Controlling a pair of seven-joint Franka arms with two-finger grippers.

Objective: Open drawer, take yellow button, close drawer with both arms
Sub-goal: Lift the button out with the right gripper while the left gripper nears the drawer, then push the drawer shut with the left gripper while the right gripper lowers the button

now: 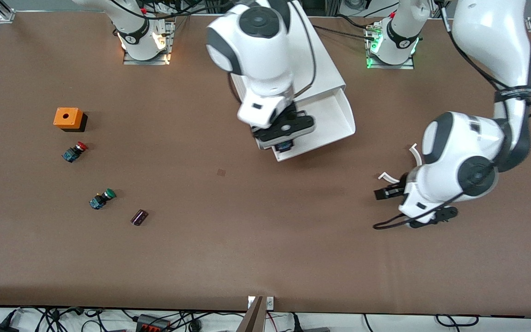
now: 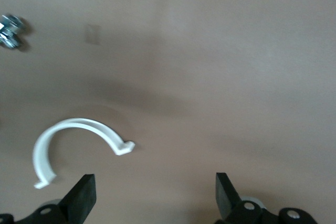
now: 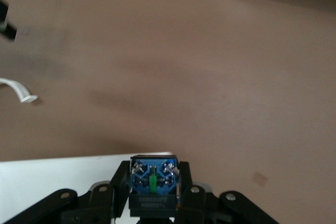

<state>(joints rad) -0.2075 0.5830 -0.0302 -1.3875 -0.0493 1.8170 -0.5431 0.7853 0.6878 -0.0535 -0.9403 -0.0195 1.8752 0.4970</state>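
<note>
The drawer (image 1: 334,121) is pulled out of the white cabinet (image 1: 323,64) at the middle of the table. My right gripper (image 1: 285,146) is over the drawer's front edge, shut on the button (image 1: 284,146). The right wrist view shows the button's blue and black body (image 3: 154,174) between the fingers (image 3: 185,182), over the drawer's white rim (image 3: 52,177). Its cap is hidden. My left gripper (image 1: 382,193) hangs well above the table toward the left arm's end, open and empty (image 2: 155,195).
One white curved clip lies by the left gripper; it shows in the left wrist view (image 2: 68,135). Toward the right arm's end lie an orange box (image 1: 67,118), a red-capped button (image 1: 75,151), a green-capped button (image 1: 102,199) and a small dark piece (image 1: 139,217).
</note>
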